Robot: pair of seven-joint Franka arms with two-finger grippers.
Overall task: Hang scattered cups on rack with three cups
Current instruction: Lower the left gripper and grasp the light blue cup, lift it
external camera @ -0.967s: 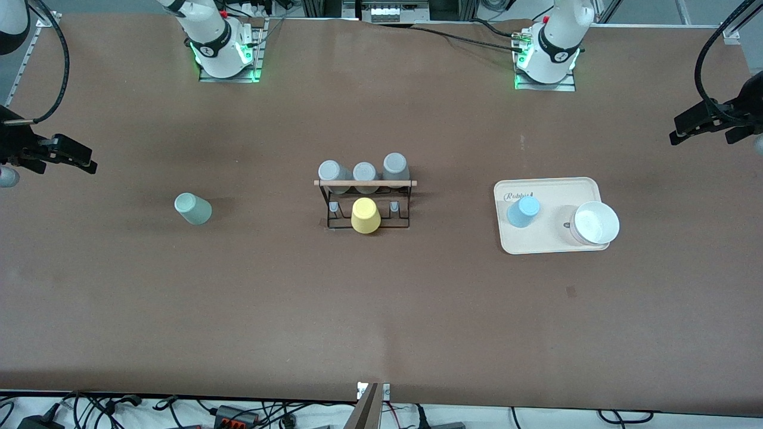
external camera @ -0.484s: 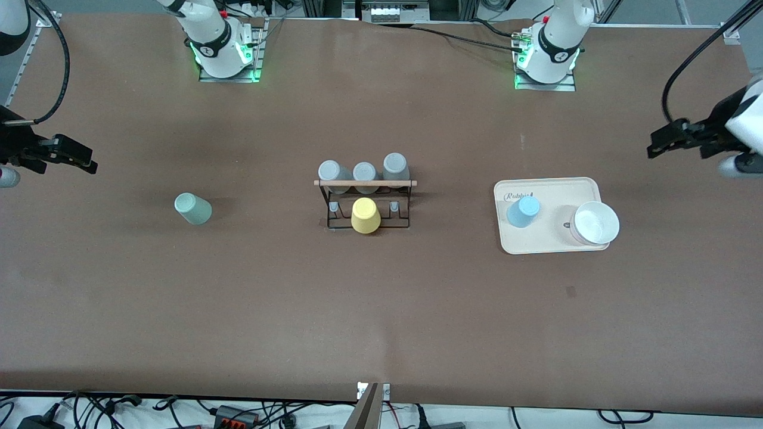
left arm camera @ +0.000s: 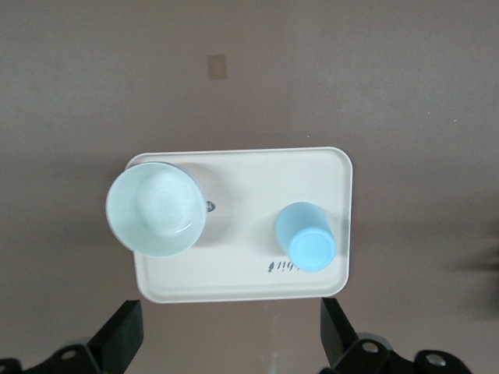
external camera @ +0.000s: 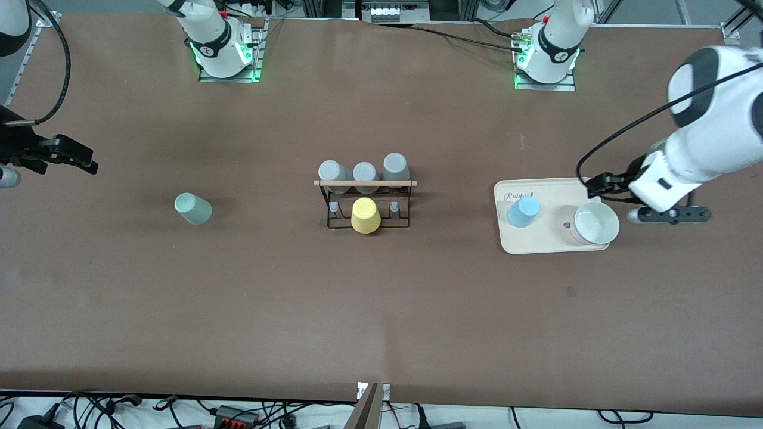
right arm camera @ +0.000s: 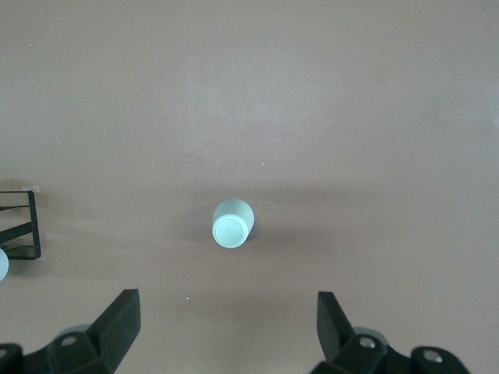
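Brown matte bench (external camera: pixel 381 310). Nothing hung yet; both scattered cups remain. Beige tray (external camera: pixel 554 241), smooth, round-cornered, holds a white bowl (external camera: pixel 595 223) and the light blue cup (external camera: pixel 523 211), inverted. Black wire rack (external camera: pixel 365 202) with wooden rod at centre, bearing a yellow cup (external camera: pixel 365 215); three grey cups (external camera: pixel 362 172) on its back side. Mint cup (external camera: pixel 192 208), inverted, tapered, toward the right arm's end. Left hand (left arm camera: pixel 230 343) over the tray's edge, spread wide, empty; right hand (right arm camera: pixel 226 339) over bare bench, likewise.

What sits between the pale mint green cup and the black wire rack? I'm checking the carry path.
Nothing: in the front view only bare brown tabletop separates the pale mint green plastic cup from the black wire rack with a wooden rod.
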